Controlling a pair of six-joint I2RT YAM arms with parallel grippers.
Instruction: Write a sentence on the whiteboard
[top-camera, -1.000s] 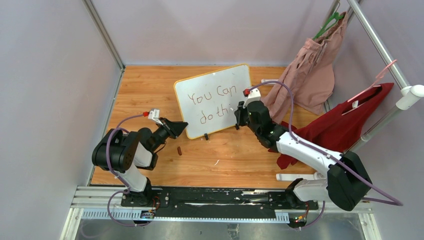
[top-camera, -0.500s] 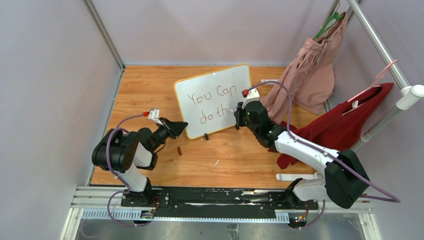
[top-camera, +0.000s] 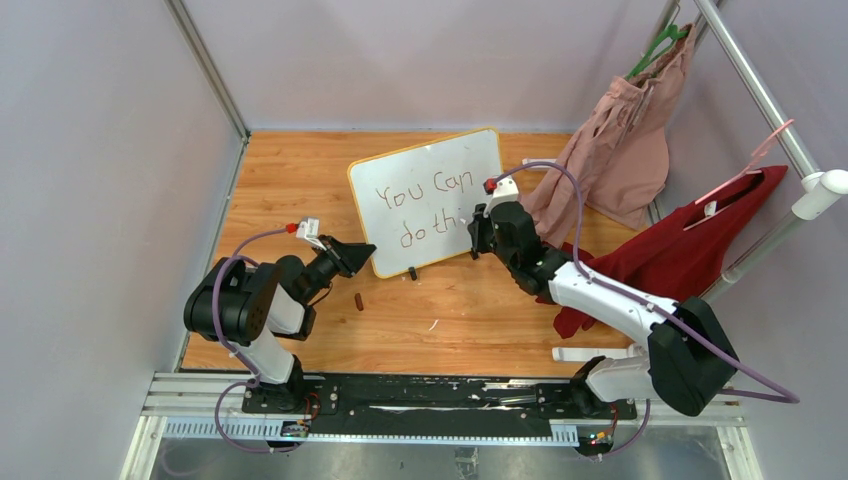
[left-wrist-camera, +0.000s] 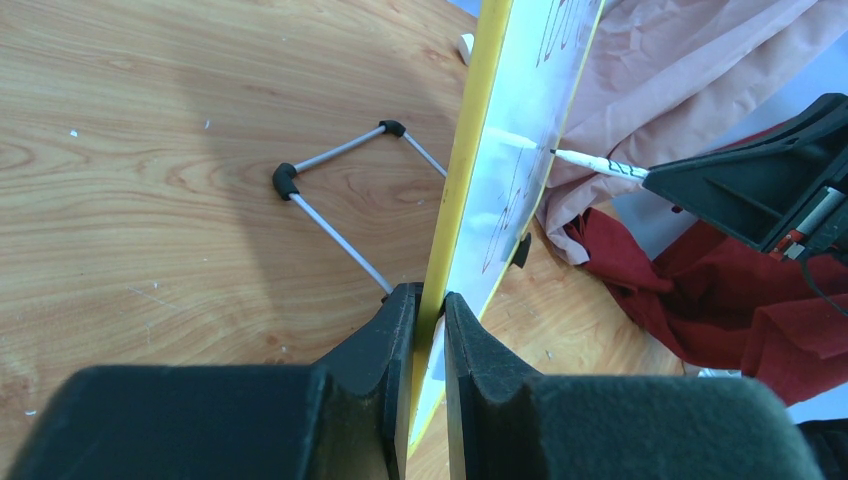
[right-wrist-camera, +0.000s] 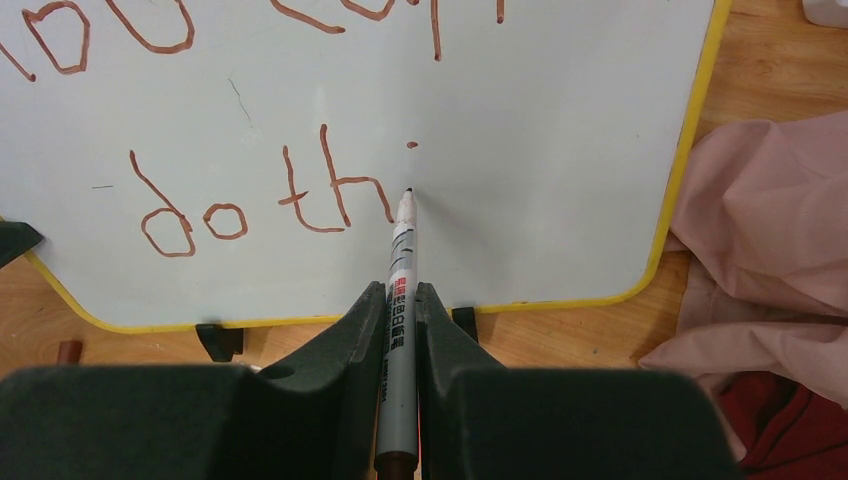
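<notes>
The whiteboard (top-camera: 430, 195) with a yellow frame stands propped on the wooden table, also seen edge-on in the left wrist view (left-wrist-camera: 470, 160) and face-on in the right wrist view (right-wrist-camera: 520, 110). The sentence (top-camera: 425, 205) reads "You Can" above "do th" with a dot (right-wrist-camera: 412, 145) after it. My left gripper (left-wrist-camera: 428, 300) is shut on the board's lower left edge. My right gripper (right-wrist-camera: 400, 300) is shut on a grey marker (right-wrist-camera: 400, 270), whose tip touches the board just right of the "h". In the top view the right gripper (top-camera: 478, 228) is at the board's lower right.
A small brown marker cap (top-camera: 359, 300) lies on the table in front of the board. Pink cloth (top-camera: 620, 150) and red cloth (top-camera: 680, 250) hang on a rack at the right. The board's wire stand (left-wrist-camera: 330, 200) sticks out behind it. Walls close the left and back.
The right gripper with the marker has hardly moved; the left gripper has not moved.
</notes>
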